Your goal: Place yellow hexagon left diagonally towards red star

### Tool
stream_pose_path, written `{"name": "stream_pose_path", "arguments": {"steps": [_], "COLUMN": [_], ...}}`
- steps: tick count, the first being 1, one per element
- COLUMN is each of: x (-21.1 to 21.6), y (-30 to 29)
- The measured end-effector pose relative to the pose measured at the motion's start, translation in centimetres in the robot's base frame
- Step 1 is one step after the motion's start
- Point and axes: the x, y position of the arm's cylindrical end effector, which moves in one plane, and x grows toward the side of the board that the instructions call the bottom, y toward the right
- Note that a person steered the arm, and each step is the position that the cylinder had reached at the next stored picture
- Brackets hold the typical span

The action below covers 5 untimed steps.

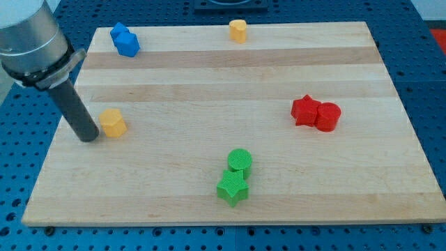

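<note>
One dark rod, no claw on this arm, so nothing to open or close; my tip (88, 137) sits on the pale wooden table (209, 202) near the view's left edge, just beside the yellow hexagon block (112, 123), on its left side, touching or nearly so. Yellow hexagon lies at the view's left, mid-height, upright, flat top showing, small and chunky. Red star block (304, 110) is well apart at the view's right, touching a red cylinder (327, 116) on its right. Judgement: task barely begun or mid-push; the hexagon has most of the board to cross toward the star. Other pieces: a second yellow block (238, 31) at the view's top, blue block (125, 40) top left, green cylinder (240, 161) touching a green star (232, 187) near the bottom.
</note>
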Motion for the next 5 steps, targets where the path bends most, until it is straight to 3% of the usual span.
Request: {"name": "stream_pose_path", "arguments": {"steps": [2, 4, 5], "x": [-3.5, -2.0, -1.1], "y": [5.9, 4.0, 7.4]}}
